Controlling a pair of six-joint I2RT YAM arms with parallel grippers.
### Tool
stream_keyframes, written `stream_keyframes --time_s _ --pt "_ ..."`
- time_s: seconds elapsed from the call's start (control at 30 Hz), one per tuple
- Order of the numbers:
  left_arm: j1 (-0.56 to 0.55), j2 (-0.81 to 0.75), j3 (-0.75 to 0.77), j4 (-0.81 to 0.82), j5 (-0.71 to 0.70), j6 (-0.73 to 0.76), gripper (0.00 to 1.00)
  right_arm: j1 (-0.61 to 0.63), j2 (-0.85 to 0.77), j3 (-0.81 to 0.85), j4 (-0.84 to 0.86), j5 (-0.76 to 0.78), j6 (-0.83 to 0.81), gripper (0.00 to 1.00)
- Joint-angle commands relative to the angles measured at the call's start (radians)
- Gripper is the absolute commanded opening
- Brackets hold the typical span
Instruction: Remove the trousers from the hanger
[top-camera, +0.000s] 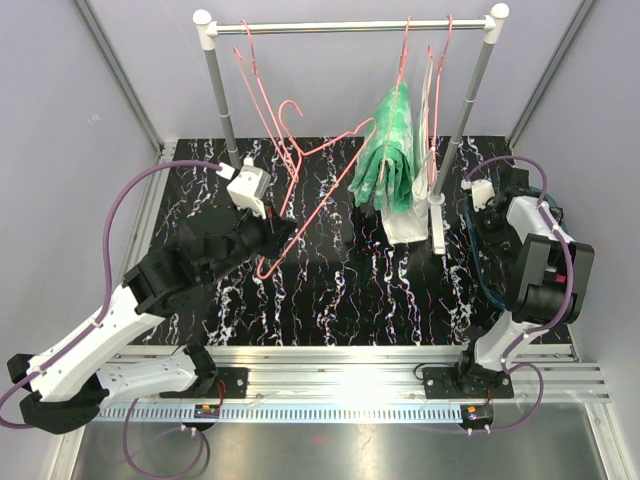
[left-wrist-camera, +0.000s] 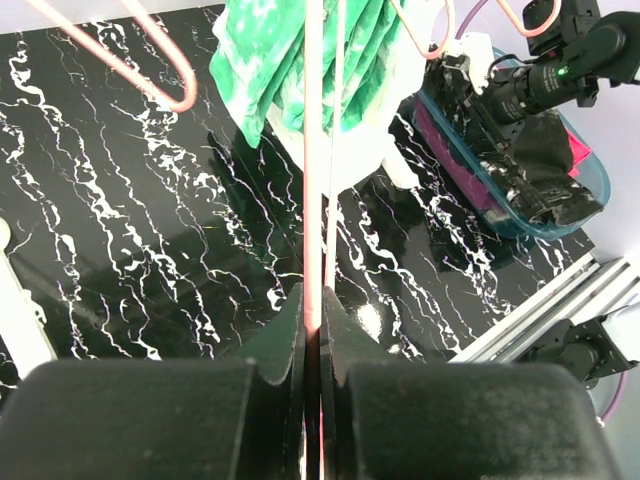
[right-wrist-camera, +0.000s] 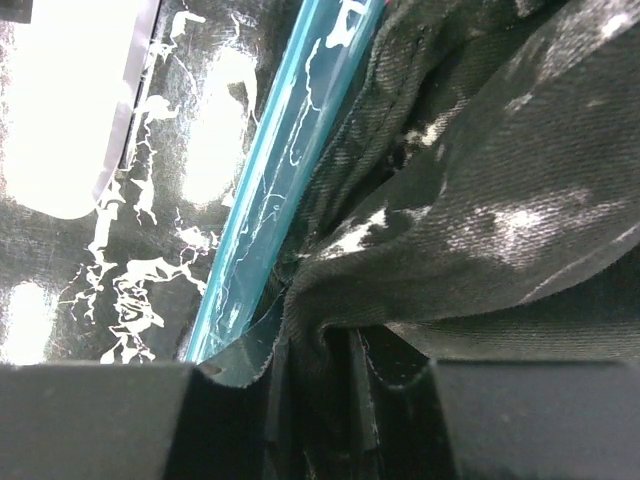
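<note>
The green-and-white tie-dye trousers (top-camera: 392, 150) hang folded over a pink hanger on the rack; they also show in the left wrist view (left-wrist-camera: 290, 60). My left gripper (top-camera: 283, 232) is shut on the wire of an empty pink hanger (top-camera: 268, 272), which runs straight up from between the jaws (left-wrist-camera: 313, 320). My right gripper (top-camera: 478, 205) is down in a blue bin (left-wrist-camera: 590, 190) and shut on the black marbled trousers (right-wrist-camera: 480, 180) beside the bin's teal rim (right-wrist-camera: 280, 170). The magenta trousers (left-wrist-camera: 455, 150) lie in the same bin, under the black pair (left-wrist-camera: 540, 190).
The clothes rack's bar (top-camera: 350, 27) spans the back, with grey posts at left (top-camera: 222, 100) and right (top-camera: 458, 135). More pink hangers (top-camera: 440, 80) hang near the right post. The black marbled tabletop (top-camera: 330, 290) ends at the metal rail (top-camera: 340, 372) in front.
</note>
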Motion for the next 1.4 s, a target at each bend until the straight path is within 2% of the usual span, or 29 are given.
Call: stream_keyframes --time_s 0.0,0.07,0.1,0.13,0.2,0.3,0.33,0.37,0.4,0.47,0.53,0.67,0.77,0.93,0.97,1.0,1.2,1.3,1.37 --pt "0.003 0.001 0.035 0.027 -0.017 0.028 0.00 0.022 0.095 -0.066 0.092 -0.210 -0.025 0.00" --pt "0.003 0.006 0.056 0.003 -0.038 0.022 0.00 0.019 0.045 -0.069 0.119 -0.203 0.014 0.00" --pt "0.003 0.016 0.065 -0.011 -0.066 0.017 0.00 0.016 0.028 -0.061 0.156 -0.139 0.052 0.15" --pt "0.003 0.018 0.078 -0.032 -0.087 0.012 0.00 0.005 -0.009 -0.032 0.171 -0.079 0.145 0.22" --pt "0.003 0.018 0.081 -0.039 -0.103 0.012 0.00 -0.015 -0.048 0.003 0.152 -0.097 0.236 0.36" --pt "0.003 0.019 0.101 -0.043 -0.123 0.012 0.00 -0.047 -0.133 0.041 0.115 -0.194 0.337 0.44" --pt "0.005 0.029 0.110 -0.055 -0.130 0.012 0.00 -0.049 -0.156 0.040 0.115 -0.204 0.372 0.54" --pt "0.005 0.035 0.122 -0.063 -0.141 0.014 0.00 -0.050 -0.204 0.032 0.118 -0.215 0.389 0.91" --pt "0.005 0.042 0.147 -0.072 -0.161 0.014 0.00 -0.050 -0.225 0.031 0.121 -0.228 0.408 0.99" --pt "0.005 0.067 0.176 -0.098 -0.199 0.012 0.00 -0.050 -0.291 0.023 0.116 -0.274 0.425 0.99" --pt "0.006 0.093 0.217 -0.112 -0.209 0.023 0.00 -0.050 -0.340 0.023 0.102 -0.253 0.446 0.99" --pt "0.009 0.140 0.274 -0.123 -0.247 0.032 0.00 -0.049 -0.474 0.009 0.127 -0.079 0.498 1.00" --pt "0.016 0.194 0.324 -0.112 -0.264 0.052 0.00 -0.050 -0.541 0.066 0.075 -0.009 0.636 1.00" --pt "0.023 0.301 0.447 -0.126 -0.305 0.087 0.00 -0.050 -0.758 0.016 0.067 -0.149 1.001 0.99" --pt "0.025 0.318 0.489 -0.129 -0.319 0.091 0.00 -0.050 -0.837 0.003 0.076 -0.249 1.002 0.99" --pt "0.026 0.352 0.507 -0.132 -0.321 0.094 0.00 -0.050 -0.871 -0.001 0.069 -0.280 1.008 0.99" --pt "0.060 0.487 0.686 -0.173 -0.360 0.091 0.00 -0.041 -1.049 0.035 -0.036 -0.354 1.107 0.99" --pt "0.104 0.590 0.811 -0.271 -0.406 -0.006 0.00 -0.021 -1.098 0.022 -0.028 -0.393 1.178 0.99" --pt "0.118 0.679 0.947 -0.366 -0.471 -0.072 0.00 0.006 -1.097 0.017 -0.023 -0.434 1.183 1.00"
